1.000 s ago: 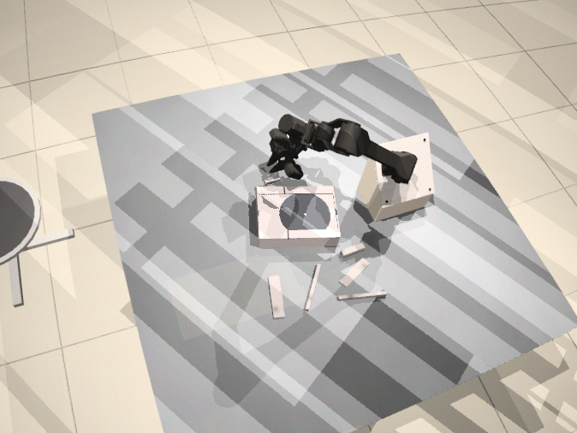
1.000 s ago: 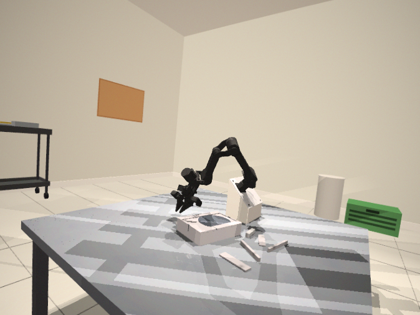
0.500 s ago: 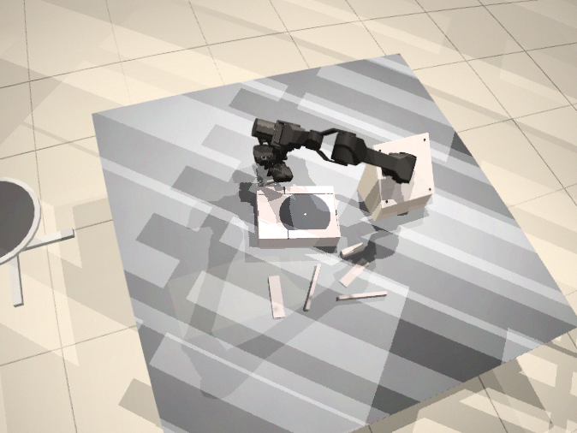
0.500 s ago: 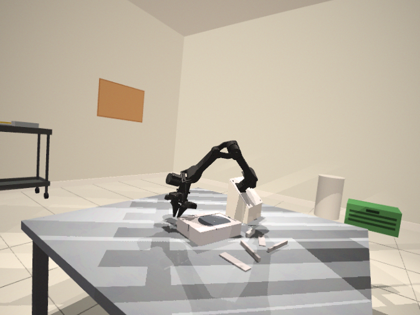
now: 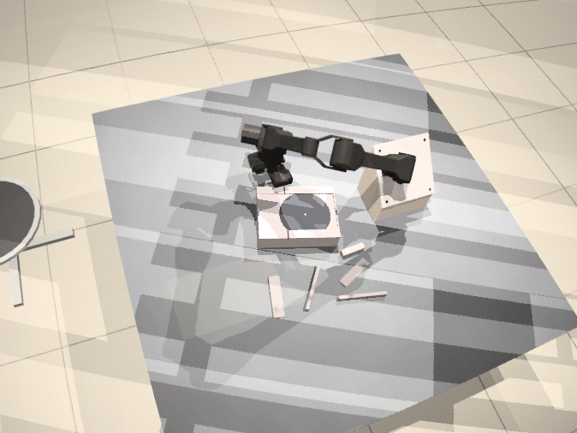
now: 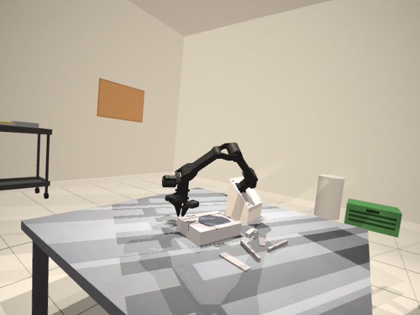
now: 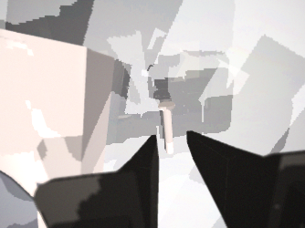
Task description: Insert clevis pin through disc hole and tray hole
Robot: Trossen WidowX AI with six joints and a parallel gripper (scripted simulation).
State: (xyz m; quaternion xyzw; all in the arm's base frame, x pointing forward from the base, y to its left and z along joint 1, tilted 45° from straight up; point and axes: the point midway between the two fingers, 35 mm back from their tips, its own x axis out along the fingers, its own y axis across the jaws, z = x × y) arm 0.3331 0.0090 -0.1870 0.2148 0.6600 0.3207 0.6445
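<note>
One robot arm (image 5: 344,154) (image 6: 200,164) arched from a sloping-topped pedestal (image 5: 421,151) (image 6: 234,203) near the rimmed steel tray (image 5: 298,242) (image 6: 219,235) (image 7: 47,94). Its parallel-jaw gripper (image 5: 269,173) (image 6: 181,215) (image 7: 172,134) pointed downward just beside the tray, on the side opposite the scattered pieces. The black fingers stood partly open, with a narrow gap between them and nothing held. In the wrist view, the steel clevis pin (image 7: 168,128) lay on the table (image 5: 186,139) (image 6: 85,237) (image 7: 265,108) beside the tray, its flared head farther from the fingertips in that view than its shank end. The pin had not been placed in the tray.

The thin aluminium disc (image 5: 297,220) (image 6: 210,221) (image 7: 15,203) lay flat inside the tray, off toward one end; its small central hole appeared as a pale spot from above. Five pale pieces lay loose on the tray's other side: a short block (image 5: 353,249) (image 6: 250,232) near its corner, a broad strip (image 5: 276,296) (image 6: 235,261), a slim bar (image 5: 312,287) (image 6: 250,250), a small plate (image 5: 353,272) (image 6: 262,240) and another bar (image 5: 362,295) (image 6: 277,245).
</note>
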